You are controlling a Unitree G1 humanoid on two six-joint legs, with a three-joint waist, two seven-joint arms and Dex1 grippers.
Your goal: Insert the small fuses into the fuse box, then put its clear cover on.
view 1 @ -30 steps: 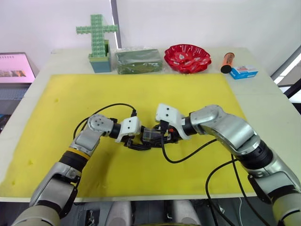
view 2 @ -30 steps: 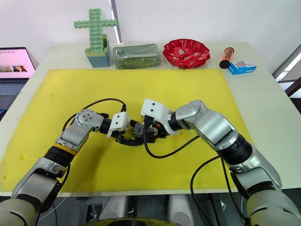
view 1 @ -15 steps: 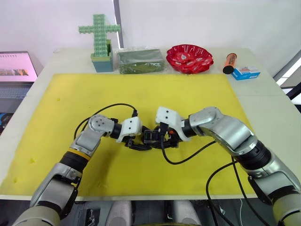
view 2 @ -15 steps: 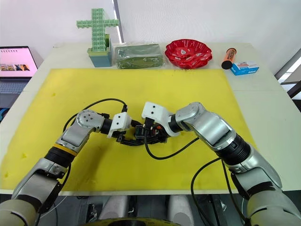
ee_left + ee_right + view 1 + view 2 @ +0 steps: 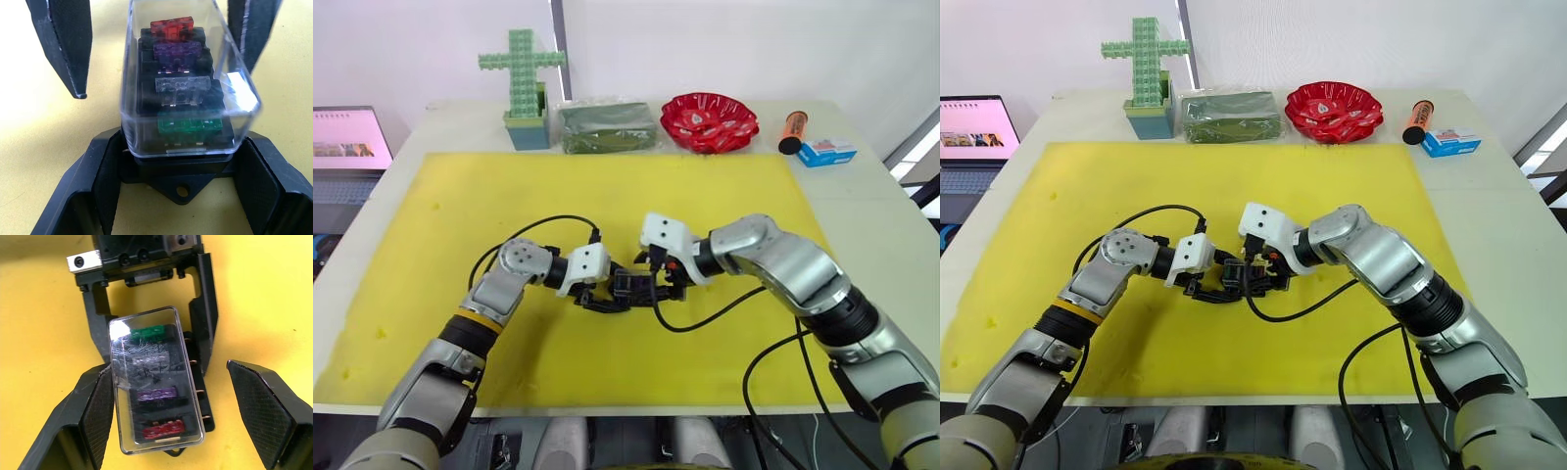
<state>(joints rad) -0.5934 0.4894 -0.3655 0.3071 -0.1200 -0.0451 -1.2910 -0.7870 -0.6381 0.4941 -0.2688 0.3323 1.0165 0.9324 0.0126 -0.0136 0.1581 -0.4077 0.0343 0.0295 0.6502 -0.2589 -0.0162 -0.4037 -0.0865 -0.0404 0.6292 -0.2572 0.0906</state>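
— Where is the fuse box (image 5: 178, 169) right now?

— Above the yellow mat (image 5: 724, 206), near its middle, between my two grippers. The clear cover (image 5: 146, 98) sits over it, and through the plastic I see the small fuses (image 5: 182, 100) seated in one row: red, purple, grey, green.

— And your left gripper (image 5: 178, 161)?

— Pinching the fuse box. Its two black fingers (image 5: 266, 178) press against the sides of the block at the end where the green fuse sits — the base tab with its small hole lies between them.

— The right gripper (image 5: 181, 406)?

— Spread. One finger (image 5: 95, 411) lies just beside the cover's long side, close enough that I cannot tell whether it touches; the other stands clearly apart from the block, with bare mat in the gap. It comes in from the red-fuse end, facing my left gripper.

— Is the cover square on the block?

— From the right wrist view it looks slightly skewed against the black body, whose metal tabs show along one side. Whether it is fully pressed down I cannot tell.

— Anything else on the tabletop (image 5: 862, 186)?

— Along the far edge: a green cross of blocks (image 5: 521, 73), a dark green packet (image 5: 605, 127), a red bowl (image 5: 709, 120), an orange tube (image 5: 790, 130) and a small blue box (image 5: 826, 152). A laptop (image 5: 347, 147) stands off to my left.
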